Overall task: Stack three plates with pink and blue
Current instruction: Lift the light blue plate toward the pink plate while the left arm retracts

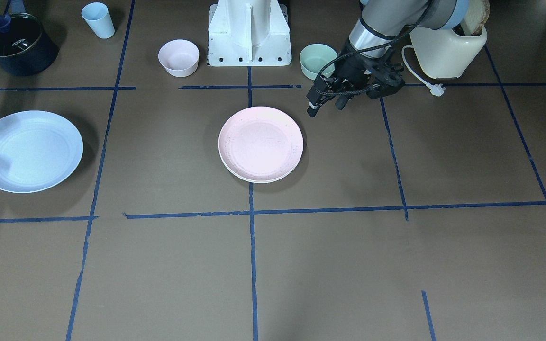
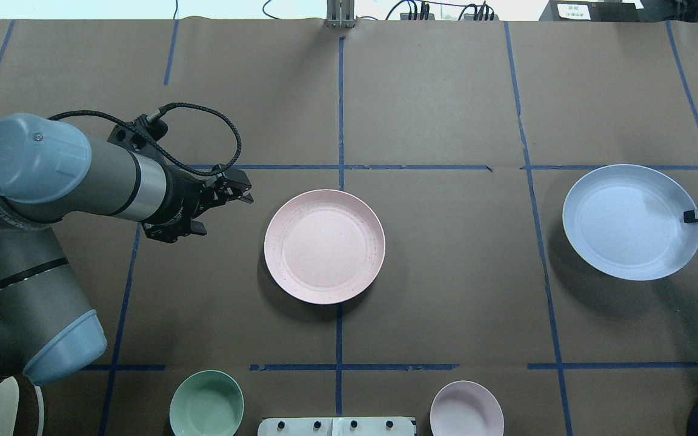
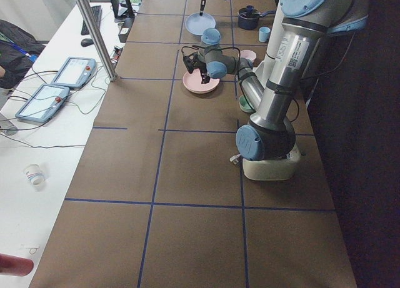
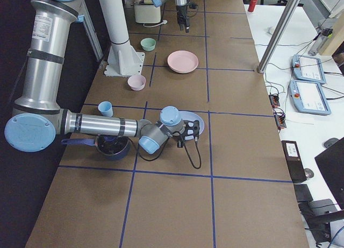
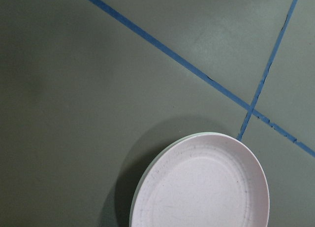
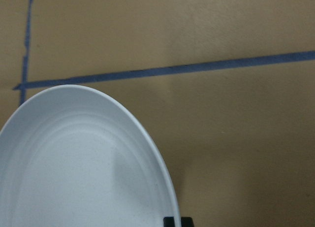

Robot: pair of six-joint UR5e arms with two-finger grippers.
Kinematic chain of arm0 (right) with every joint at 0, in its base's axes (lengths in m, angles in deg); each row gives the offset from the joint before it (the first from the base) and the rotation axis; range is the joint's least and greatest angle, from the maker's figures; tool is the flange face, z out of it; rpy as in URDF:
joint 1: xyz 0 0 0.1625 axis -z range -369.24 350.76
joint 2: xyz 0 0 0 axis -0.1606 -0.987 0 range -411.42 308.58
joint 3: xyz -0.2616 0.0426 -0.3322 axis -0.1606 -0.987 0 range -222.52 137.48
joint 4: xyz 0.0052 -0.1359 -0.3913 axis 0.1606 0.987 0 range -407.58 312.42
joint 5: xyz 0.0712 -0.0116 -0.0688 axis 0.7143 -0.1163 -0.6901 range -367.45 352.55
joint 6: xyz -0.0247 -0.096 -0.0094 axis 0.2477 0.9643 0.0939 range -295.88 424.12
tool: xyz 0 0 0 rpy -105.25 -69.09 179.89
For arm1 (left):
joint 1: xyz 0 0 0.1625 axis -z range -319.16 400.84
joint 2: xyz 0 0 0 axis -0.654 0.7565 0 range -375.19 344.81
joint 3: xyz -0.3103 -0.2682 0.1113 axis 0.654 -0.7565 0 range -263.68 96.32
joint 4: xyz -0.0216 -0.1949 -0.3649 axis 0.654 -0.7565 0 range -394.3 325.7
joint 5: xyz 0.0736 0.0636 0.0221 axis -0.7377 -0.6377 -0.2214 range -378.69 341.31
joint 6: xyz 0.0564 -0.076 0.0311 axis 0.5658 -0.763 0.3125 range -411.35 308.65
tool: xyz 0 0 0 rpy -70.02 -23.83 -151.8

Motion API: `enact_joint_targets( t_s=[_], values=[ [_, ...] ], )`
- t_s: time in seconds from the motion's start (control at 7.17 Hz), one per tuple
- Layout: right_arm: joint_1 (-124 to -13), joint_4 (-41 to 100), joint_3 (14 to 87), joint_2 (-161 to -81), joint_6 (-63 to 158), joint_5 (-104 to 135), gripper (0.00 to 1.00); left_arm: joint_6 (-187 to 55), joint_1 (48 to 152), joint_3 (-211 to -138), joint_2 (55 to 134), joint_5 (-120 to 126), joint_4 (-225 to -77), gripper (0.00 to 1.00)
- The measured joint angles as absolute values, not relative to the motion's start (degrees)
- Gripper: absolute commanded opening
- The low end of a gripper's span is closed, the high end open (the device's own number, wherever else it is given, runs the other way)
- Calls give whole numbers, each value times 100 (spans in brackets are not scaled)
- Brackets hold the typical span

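Observation:
The pale pink plate (image 1: 261, 142) lies at the table's middle (image 2: 323, 245) on top of the cream-white plate, of which only a rim (image 1: 250, 180) shows, also in the left wrist view (image 5: 162, 147). My left gripper (image 2: 241, 189) hovers open and empty beside the pink plate (image 5: 206, 187), on my left of it (image 1: 324, 105). The pale blue plate (image 2: 628, 221) is far to my right (image 1: 29, 150). My right gripper (image 2: 695, 214) is shut on its outer rim and holds it slightly tilted above the table, as the right wrist view shows (image 6: 74, 173).
A small green bowl (image 1: 318, 59) and a small pink bowl (image 1: 178, 57) flank the robot base (image 1: 249, 33). A cream toaster (image 1: 448, 52) with a loose plug stands behind my left arm. A blue cup (image 1: 98, 20) and a black pot (image 1: 14, 43) stand at my right rear.

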State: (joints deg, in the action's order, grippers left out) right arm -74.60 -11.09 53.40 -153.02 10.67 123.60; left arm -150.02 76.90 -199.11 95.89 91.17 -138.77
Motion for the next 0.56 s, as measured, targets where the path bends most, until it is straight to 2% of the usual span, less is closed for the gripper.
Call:
enact_joint_targets(
  t_s=[0.56],
  values=[
    [-7360, -763, 5737, -14194, -553, 12586, 0, -12217, 8411, -19998, 9284, 9433, -12897, 100]
  ],
)
